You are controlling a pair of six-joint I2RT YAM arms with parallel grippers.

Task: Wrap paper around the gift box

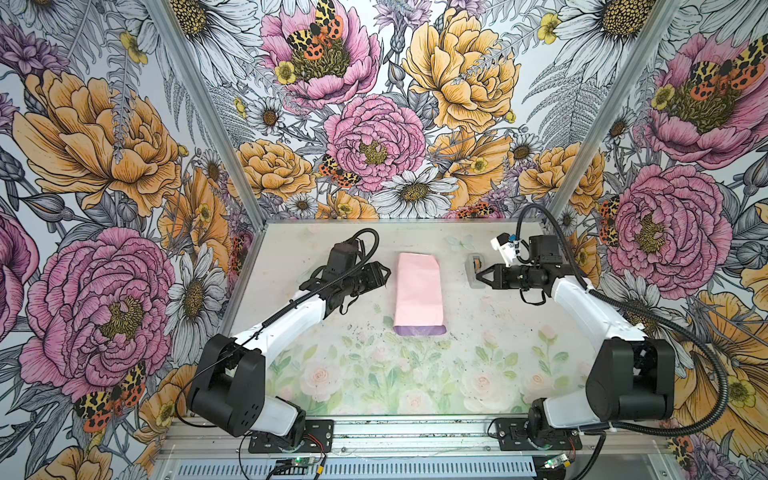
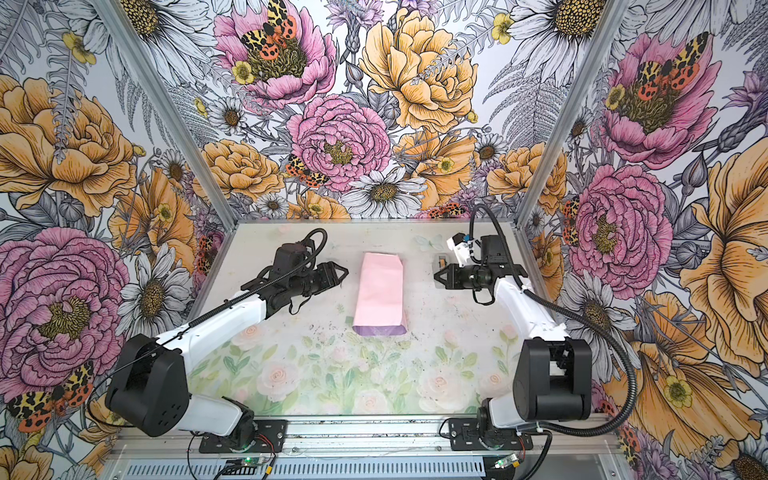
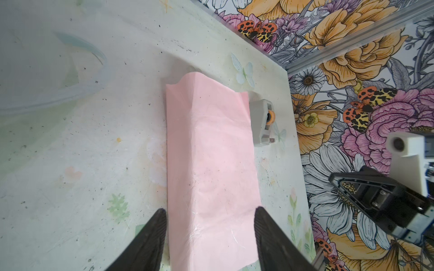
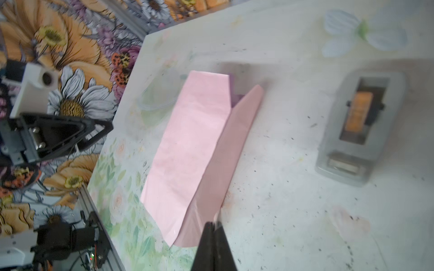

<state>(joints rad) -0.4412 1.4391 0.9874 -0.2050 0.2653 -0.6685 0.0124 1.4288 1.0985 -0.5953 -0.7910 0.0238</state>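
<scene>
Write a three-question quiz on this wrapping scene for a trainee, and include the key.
1. True or false: the left gripper is shut on the paper.
2. In both top views, which colour shows at the paper's end nearest the arm bases? A) lilac-purple B) green C) yellow
3. Fill in: the shut right gripper hangs near a small grey ____.
Key: 1 false, it is open and holds nothing; 2 A; 3 tape dispenser.
</scene>
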